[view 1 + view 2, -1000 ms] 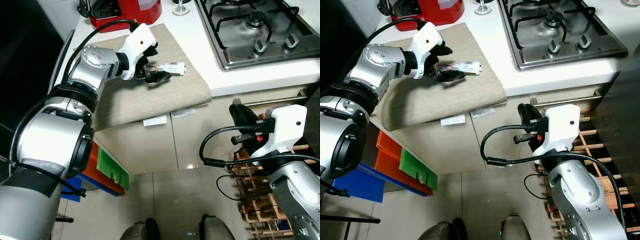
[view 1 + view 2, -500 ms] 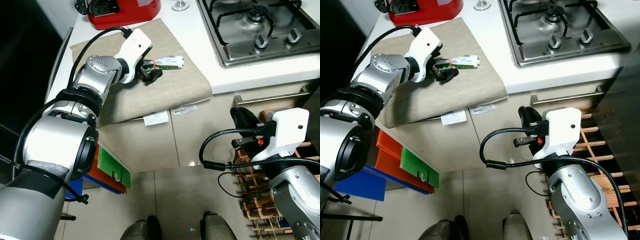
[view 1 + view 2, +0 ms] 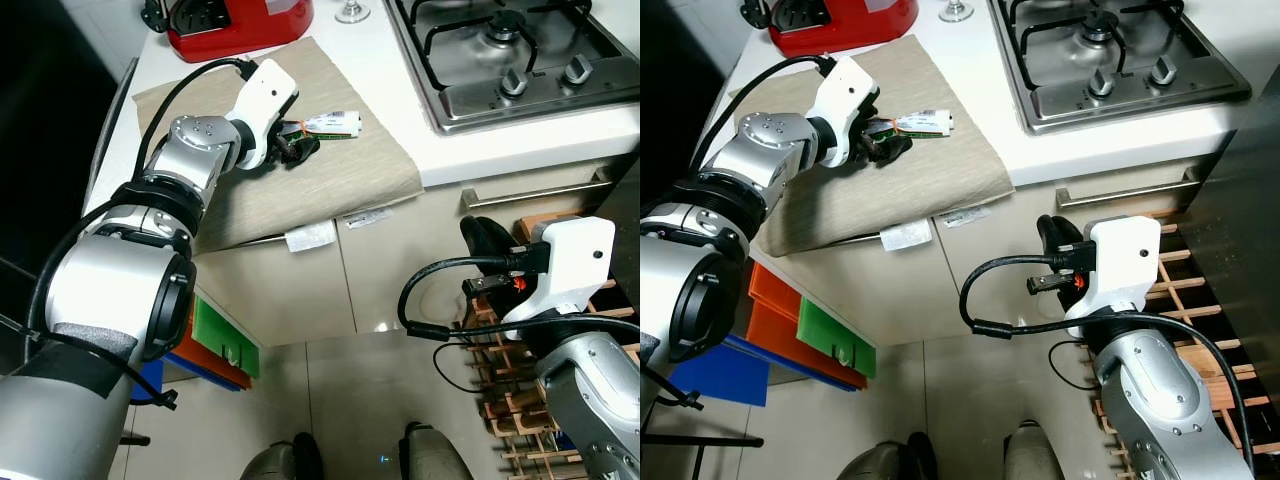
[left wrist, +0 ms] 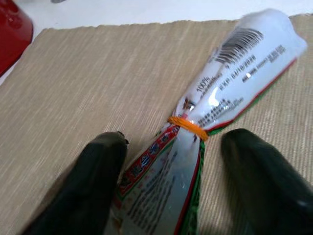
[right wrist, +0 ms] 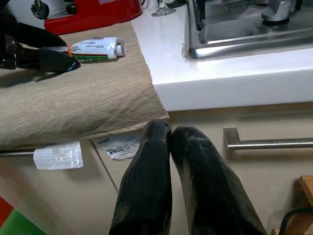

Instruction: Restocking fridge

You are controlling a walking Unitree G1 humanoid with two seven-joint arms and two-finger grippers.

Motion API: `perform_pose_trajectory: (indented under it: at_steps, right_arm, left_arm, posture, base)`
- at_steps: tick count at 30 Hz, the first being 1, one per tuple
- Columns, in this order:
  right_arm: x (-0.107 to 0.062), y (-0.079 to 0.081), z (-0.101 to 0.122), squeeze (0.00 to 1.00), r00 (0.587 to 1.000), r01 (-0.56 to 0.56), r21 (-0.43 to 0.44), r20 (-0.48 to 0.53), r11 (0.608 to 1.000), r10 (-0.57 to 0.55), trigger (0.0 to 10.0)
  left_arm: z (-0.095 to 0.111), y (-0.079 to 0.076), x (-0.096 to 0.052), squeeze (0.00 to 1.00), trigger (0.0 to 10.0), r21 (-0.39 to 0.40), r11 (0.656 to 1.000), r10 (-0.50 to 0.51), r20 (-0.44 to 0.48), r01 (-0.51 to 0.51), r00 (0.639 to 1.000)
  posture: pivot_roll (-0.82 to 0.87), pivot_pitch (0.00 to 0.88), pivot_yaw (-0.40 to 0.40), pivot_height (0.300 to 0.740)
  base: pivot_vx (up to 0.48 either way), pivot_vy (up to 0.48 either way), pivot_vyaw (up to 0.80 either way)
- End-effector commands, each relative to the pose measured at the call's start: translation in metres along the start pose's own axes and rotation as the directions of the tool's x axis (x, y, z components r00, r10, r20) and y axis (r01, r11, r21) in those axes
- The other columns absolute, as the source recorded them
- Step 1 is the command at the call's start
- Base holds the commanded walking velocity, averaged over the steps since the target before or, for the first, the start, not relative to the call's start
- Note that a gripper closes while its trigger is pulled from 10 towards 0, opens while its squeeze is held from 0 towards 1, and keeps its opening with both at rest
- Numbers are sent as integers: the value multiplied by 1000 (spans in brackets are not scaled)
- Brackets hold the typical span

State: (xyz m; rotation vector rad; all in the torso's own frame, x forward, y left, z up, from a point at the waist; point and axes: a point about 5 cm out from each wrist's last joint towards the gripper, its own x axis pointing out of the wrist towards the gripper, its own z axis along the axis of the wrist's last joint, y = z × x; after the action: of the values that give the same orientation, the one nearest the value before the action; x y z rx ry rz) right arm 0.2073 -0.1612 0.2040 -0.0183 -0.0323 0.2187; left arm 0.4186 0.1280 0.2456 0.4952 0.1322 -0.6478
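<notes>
On the beige mat (image 3: 330,180) of the countertop (image 3: 400,110), your left hand (image 4: 171,161) stands wide astride the packet (image 4: 205,117), whose long axis runs straight away between its fingers (image 4: 100,166), while your right hand (image 5: 168,147), fingers pressed together, hangs far below.

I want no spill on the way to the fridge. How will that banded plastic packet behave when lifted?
The packet looks like thin, glossy film, so probably floppy and a bit slippery. The rubber band pinches it mid-length, so either end may sag. The left gripper straddles it, fingers open; gripping near the band seems safest.

The packet's (image 4: 205,122) lower end runs off the left wrist view's edge, its print blurred.
</notes>
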Motion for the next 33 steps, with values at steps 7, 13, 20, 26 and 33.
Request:
perform_pose_trajectory:
  at_steps: [7,13,20,26,33]
  right_arm:
    - [-2,6,-1,0,1000,-15,16,-5,1000,15,10000]
    - [-3,7,-2,0,1000,-10,18,-8,1000,11,10000]
    - [0,5,-4,0,1000,-16,17,-17,1000,16,10000]
    - [2,3,-6,0,1000,-19,19,-24,1000,20,10000]
    - [15,2,-7,0,998,-54,25,-29,998,55,10000]
  left_arm:
    - [-29,-12,0,0,0,31,994,-99,-133,104,986]
    - [-28,-14,0,0,0,50,991,-118,-132,126,984]
    - [-20,-14,1,0,0,75,986,-143,-98,150,985]
    - [18,-10,0,0,0,83,979,-194,76,188,978]
    - [39,-8,-2,0,0,63,973,-229,193,221,954]
  posture:
    - [-472,199,226,740]
    - [-474,194,227,740]
    - [-466,184,206,740]
    - [-450,178,186,740]
    - [-415,158,150,740]
  base:
    - [0,0,0]
    - [0,0,0]
    - [0,0,0]
    - [0,0,0]
    - [0,0,0]
